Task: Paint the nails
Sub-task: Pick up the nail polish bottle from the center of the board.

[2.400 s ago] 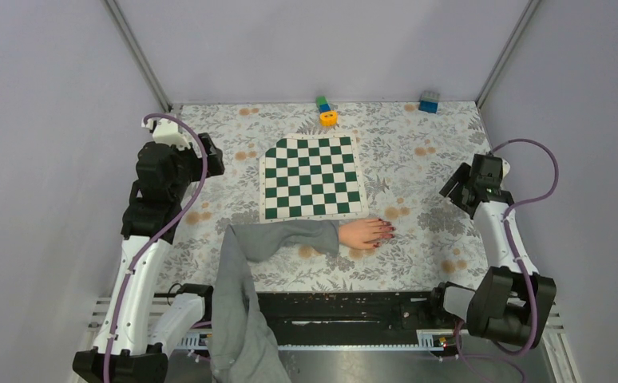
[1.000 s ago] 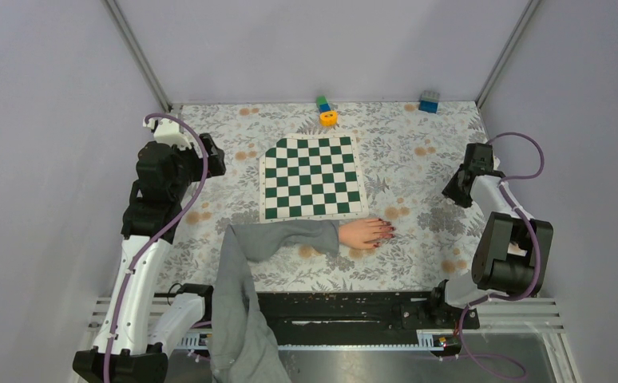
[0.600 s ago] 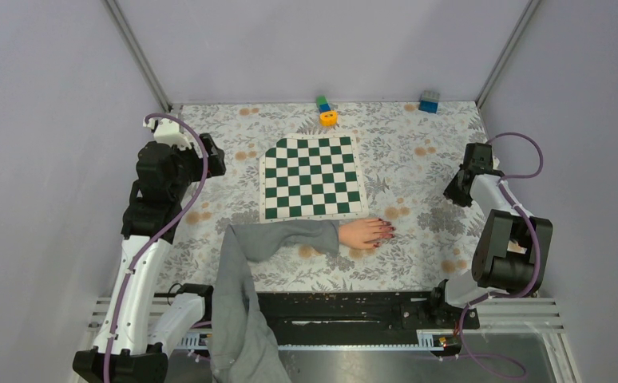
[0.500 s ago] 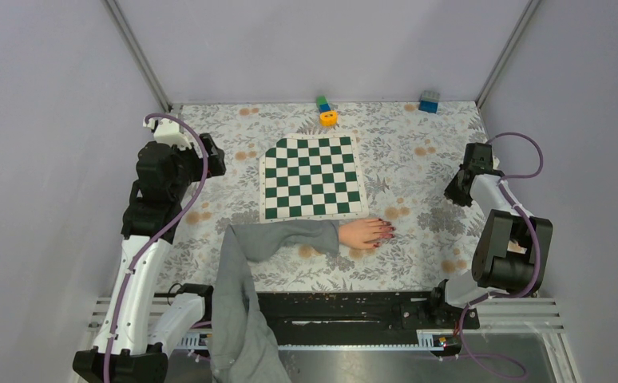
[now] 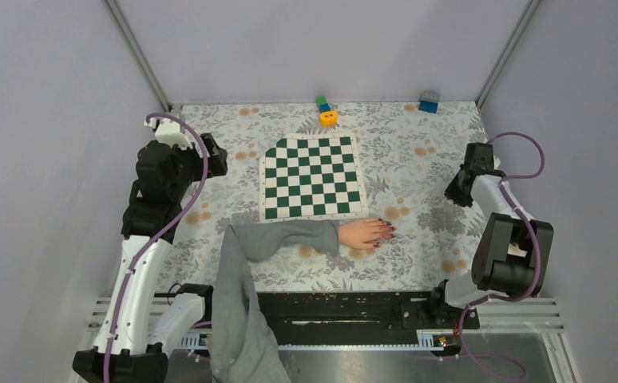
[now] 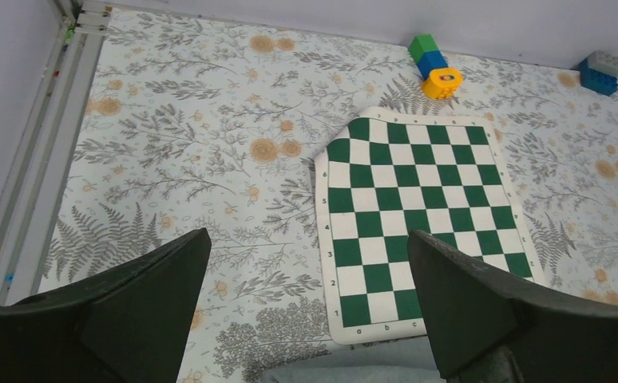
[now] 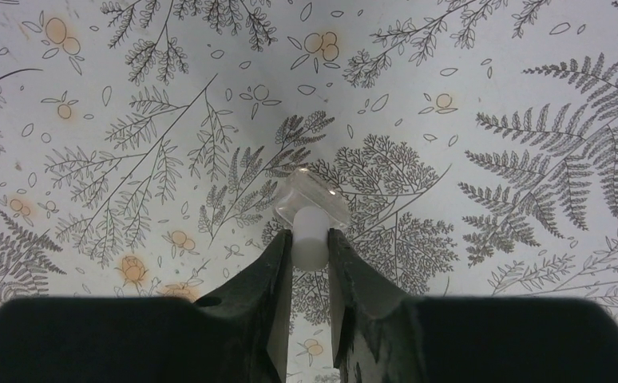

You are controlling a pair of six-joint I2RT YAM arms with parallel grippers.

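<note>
Gripping right gripper [image 7: 310,243]: we see its jaws clamped on the white cap of a small clear bottle [image 7: 312,197], at the right of the table.
Left gripper [image 6: 307,233]: jaws spread wide, at the far left.
Nails [image 5: 387,231]: dark red, on the hand [image 5: 362,233] lying flat just near of the chessboard [image 5: 312,177].
Writing: we read 1 to 6 and a, b, c along the chessboard's edges.
Surface: floral tablecloth [image 5: 425,159].
Room: plain grey walls [image 5: 306,48].

I see the nails [image 5: 387,232], dark red and glossy, tipping a pale hand [image 5: 362,233] lying flat, fingers pointing right, just near of the chessboard [image 5: 312,177].
</note>
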